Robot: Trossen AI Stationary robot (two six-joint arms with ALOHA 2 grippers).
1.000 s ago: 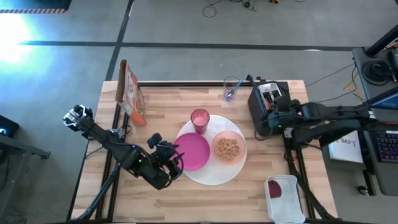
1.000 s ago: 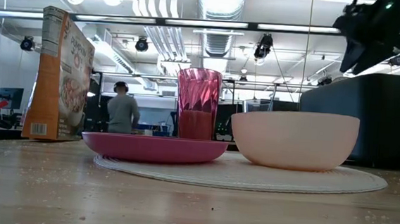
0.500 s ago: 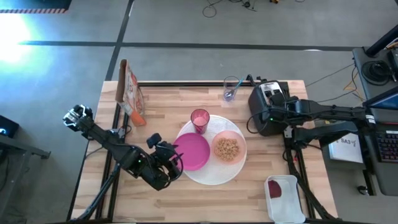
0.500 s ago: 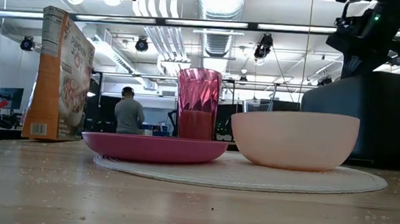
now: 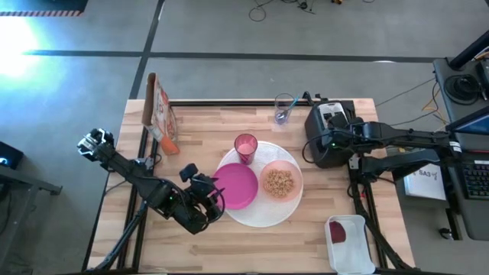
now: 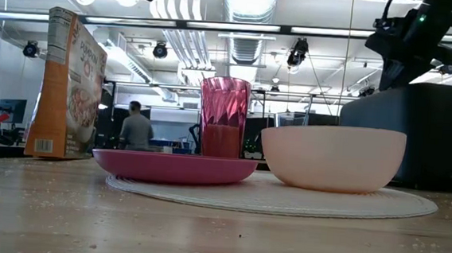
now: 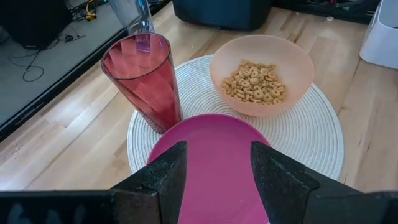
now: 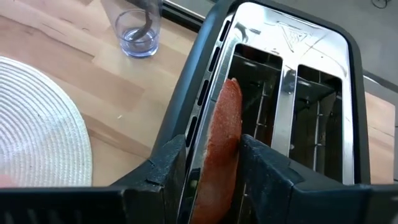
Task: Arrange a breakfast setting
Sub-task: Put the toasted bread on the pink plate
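Note:
A large white placemat (image 5: 263,215) lies mid-table. On it rest a magenta plate (image 5: 235,186), a peach bowl (image 5: 280,182) of cereal and a pink cup (image 5: 245,147). The teal-handled spoon stands in a clear glass (image 5: 284,109) at the far edge. My left gripper (image 5: 210,200) hangs open above the magenta plate's (image 7: 214,162) near-left rim, touching nothing. My right gripper (image 5: 327,140) is over the black toaster (image 5: 315,130), part open around a reddish-brown toast slice (image 8: 225,134). My right gripper has the toast slice's two flat faces near its upper end between its two fingers. The fingers (image 8: 264,177) slant downward along the slice. The slice stands on edge, its far end (image 8: 231,87) at the toaster slot nearer the plate. Whether it is inside the slot cannot be told.
A cereal box (image 5: 159,114) stands at the far left. A white tub (image 5: 350,243) sits at the near right corner. Bare wood lies along the near edge and left of the placemat. A person moves in the room behind (image 6: 137,127).
My right arm has swung a little toward the table's far edge, staying over the toaster. The plate, the bowl and the cup have kept their places.

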